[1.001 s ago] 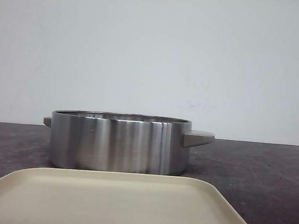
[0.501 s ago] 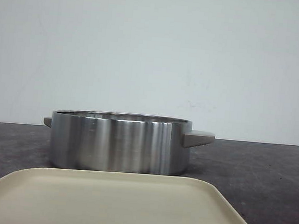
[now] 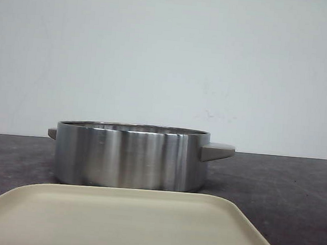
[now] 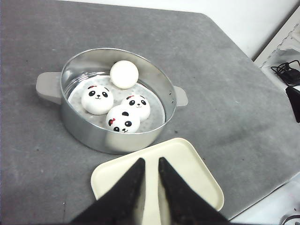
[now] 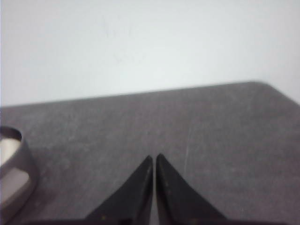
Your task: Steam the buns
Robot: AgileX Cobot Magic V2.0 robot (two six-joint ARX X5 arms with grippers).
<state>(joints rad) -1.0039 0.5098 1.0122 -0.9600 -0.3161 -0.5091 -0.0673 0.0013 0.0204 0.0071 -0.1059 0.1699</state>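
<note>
Buns (image 4: pixel 117 103), four of them, sit inside the steamer (image 4: pixel 84 129) at the upper left of the left wrist frame: three show panda faces and one, toward the far wall, shows only plain white. They rest close together on the perforated insert, the front two touching. The steamer stands on the grey counter (image 4: pixel 225 93), its handles sticking out to either side, and in the front frame it fills the middle with only its steel wall showing.

Just below the steamer in the left wrist frame lies a cream tray (image 4: pixel 197 173), bare, with its near corner almost under the steamer's wall.

Loading looks done, since every bun is in the steamer and none is on the tray. No lid shows in any frame, so I judge the next move would be to cover the steamer or to finish.

Left pincer (image 4: pixel 149 164) hovers above the tray, aimed down at it, jaws nearly together with a thin gap and nothing between them. Right pincer (image 5: pixel 154 161) hangs low over bare counter well to the side of the steamer, clenched and empty.
</note>
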